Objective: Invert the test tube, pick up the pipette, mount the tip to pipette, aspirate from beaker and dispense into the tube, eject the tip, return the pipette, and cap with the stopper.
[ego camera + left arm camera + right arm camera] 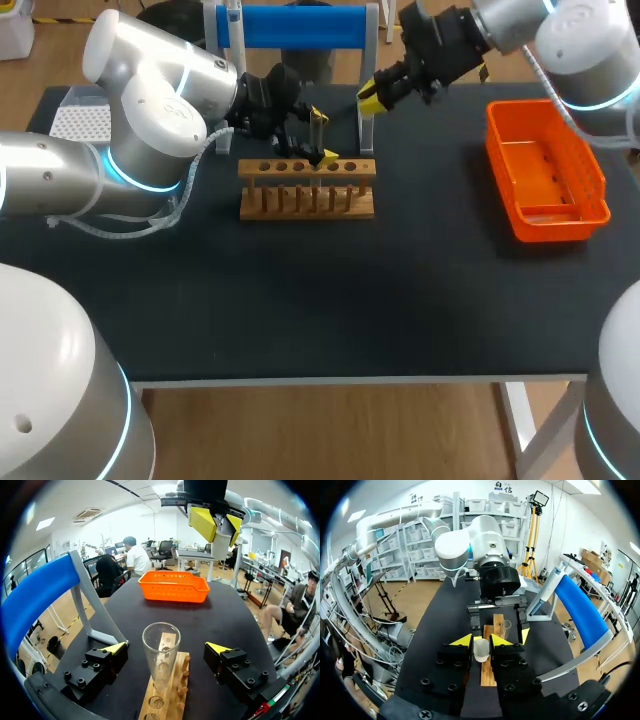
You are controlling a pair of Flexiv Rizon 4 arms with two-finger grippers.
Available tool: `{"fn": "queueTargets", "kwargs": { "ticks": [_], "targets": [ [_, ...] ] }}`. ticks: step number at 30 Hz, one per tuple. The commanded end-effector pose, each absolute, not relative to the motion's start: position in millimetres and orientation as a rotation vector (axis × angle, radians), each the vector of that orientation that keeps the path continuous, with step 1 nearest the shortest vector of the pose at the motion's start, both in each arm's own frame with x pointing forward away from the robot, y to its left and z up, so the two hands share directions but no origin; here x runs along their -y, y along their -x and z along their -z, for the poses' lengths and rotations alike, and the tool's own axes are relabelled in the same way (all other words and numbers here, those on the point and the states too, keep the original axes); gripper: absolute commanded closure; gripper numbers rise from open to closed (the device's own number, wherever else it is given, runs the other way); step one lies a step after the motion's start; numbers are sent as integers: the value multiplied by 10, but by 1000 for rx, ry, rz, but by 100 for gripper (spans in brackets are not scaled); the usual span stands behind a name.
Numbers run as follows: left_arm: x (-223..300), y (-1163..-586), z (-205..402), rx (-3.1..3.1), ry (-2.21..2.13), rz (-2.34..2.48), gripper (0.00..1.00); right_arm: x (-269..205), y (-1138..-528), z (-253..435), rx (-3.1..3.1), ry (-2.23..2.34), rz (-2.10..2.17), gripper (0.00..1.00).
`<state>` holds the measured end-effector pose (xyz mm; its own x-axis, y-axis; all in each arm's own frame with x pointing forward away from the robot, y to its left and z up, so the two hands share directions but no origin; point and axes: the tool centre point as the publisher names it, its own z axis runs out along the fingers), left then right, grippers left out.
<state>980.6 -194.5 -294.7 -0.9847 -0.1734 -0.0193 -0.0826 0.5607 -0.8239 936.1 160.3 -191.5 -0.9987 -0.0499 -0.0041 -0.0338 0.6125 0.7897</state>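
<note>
The test tube (161,655) stands upright in the wooden rack (170,690) on the table (400,280). Its long axis is vertical and its open mouth faces up. The left end effector (166,647) straddles it with its fingers spread wide, neither one touching the glass. The tube is thin clear glass, so it is probably light, rigid, slippery and easily cracked. A gentle grip on the upper wall, just below the rim, looks best for steadying it. The right end effector (481,642) hangs behind the rack, clamped on a small white stopper (481,651). The stopper looks light and slightly yielding, and it is best held by its sides so the narrower end can go down into the mouth.
</note>
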Motion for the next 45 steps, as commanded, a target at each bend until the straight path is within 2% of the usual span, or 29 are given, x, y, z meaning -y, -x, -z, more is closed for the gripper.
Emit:
{"fn": "queueTargets", "kwargs": {
  "ticks": [1,19,45],
  "targets": [
    [1941,-9810,2943,-2692,219,1410,0,-1682,-9444,1921,2800,-75,1359,100],
    [1941,-9810,2943,-2692,219,1410,0,-2035,-9568,1965,2794,-61,1387,100],
    [1941,-9810,2943,-2692,219,1410,0,-2241,-9761,2060,2789,-47,1392,100]
  ]
}}
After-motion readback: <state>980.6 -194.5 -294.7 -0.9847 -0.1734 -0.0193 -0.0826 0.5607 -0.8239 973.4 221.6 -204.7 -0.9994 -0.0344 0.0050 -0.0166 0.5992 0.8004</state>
